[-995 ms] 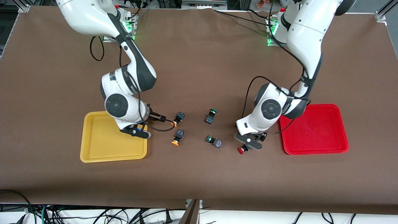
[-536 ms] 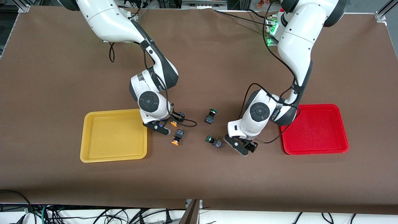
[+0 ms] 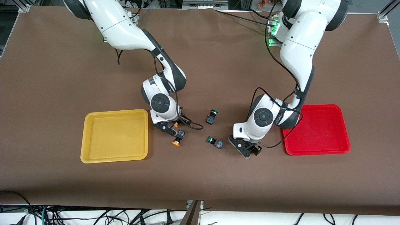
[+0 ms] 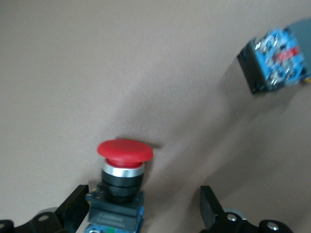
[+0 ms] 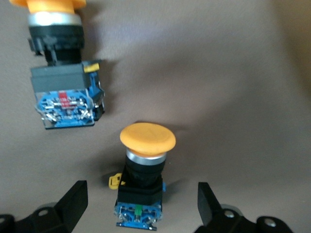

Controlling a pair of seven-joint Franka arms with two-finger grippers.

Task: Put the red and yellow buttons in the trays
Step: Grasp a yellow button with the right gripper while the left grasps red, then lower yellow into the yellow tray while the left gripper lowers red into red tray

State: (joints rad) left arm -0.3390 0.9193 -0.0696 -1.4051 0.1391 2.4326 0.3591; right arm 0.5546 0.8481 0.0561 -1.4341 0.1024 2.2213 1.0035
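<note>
Jaws of the right gripper (image 5: 138, 204) stand wide open around a yellow button (image 5: 144, 165) beside the yellow tray (image 3: 114, 136). Left gripper (image 4: 141, 213), jaws open too, sits around a red button (image 4: 124, 170) near the red tray (image 3: 315, 129).

A robotics lab. Two white arms (image 3: 300, 47) are bolted to a brown-covered table (image 3: 62, 78) with aluminium framing (image 3: 384, 12) at the corners. Loose cables (image 3: 93, 215) trail beneath its front edge.
</note>
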